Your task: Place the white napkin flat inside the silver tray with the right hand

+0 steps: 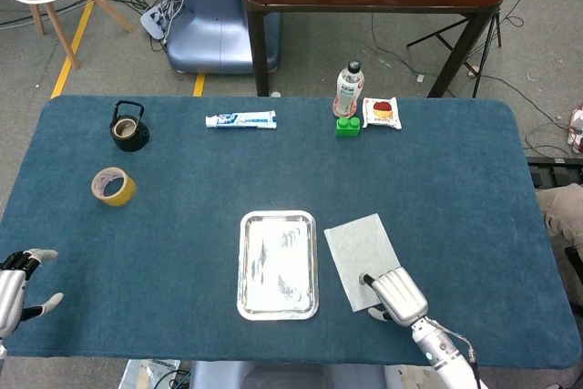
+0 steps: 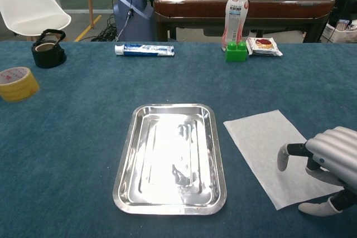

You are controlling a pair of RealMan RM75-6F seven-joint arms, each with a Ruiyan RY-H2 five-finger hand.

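Observation:
The white napkin [image 1: 362, 245] [image 2: 269, 146] lies flat on the blue tablecloth, just right of the silver tray [image 1: 278, 264] [image 2: 170, 157], which holds nothing. My right hand [image 1: 394, 294] [image 2: 326, 163] hovers over the napkin's near right corner, fingers bent downward and thumb apart; one fingertip [image 2: 283, 158] points down at the paper. It grips nothing that I can see. My left hand [image 1: 16, 281] sits at the table's near left edge, fingers spread and holding nothing; the chest view does not show it.
Along the far side stand a bottle [image 1: 347, 89] [image 2: 235, 11], a green block [image 1: 347, 126] [image 2: 236, 51], a snack packet [image 1: 382, 112] [image 2: 264, 45] and a toothpaste tube [image 1: 240, 119] [image 2: 144, 50]. A black kettle [image 1: 128, 127] [image 2: 48, 48] and yellow tape roll [image 1: 114, 186] [image 2: 17, 83] are at the left.

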